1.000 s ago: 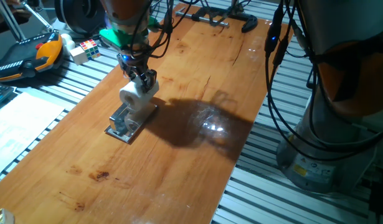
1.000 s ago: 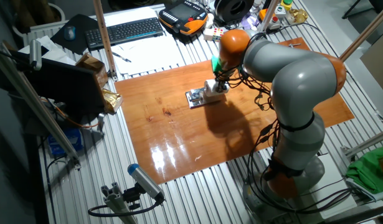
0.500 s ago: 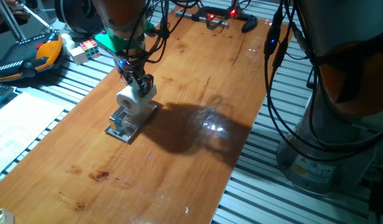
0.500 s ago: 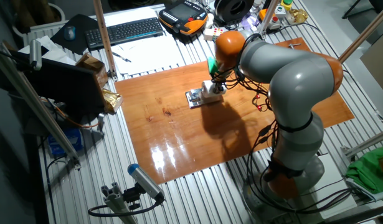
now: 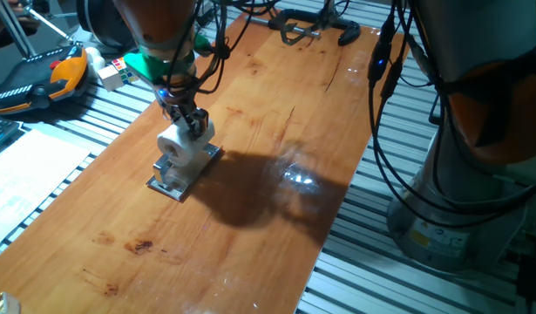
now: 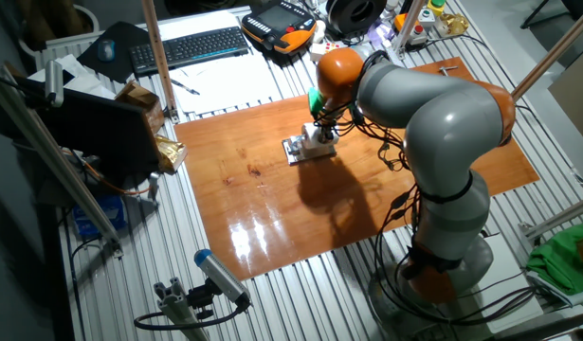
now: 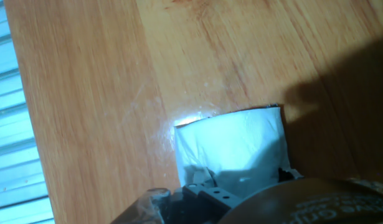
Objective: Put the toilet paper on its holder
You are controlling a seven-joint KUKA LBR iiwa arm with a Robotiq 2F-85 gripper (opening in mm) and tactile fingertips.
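Gripper (image 5: pixel 191 122): fingers closed on the toilet paper (image 5: pixel 177 146), roll sitting over the holder (image 5: pixel 172 180), whose bar is mostly hidden under it. Hand view: roll cut off by the gripper's blurred edge. Wooden table (image 5: pixel 250 227) on slatted metal bench; puzzle cube (image 5: pixel 119 70), keyboard (image 6: pixel 189 47) behind
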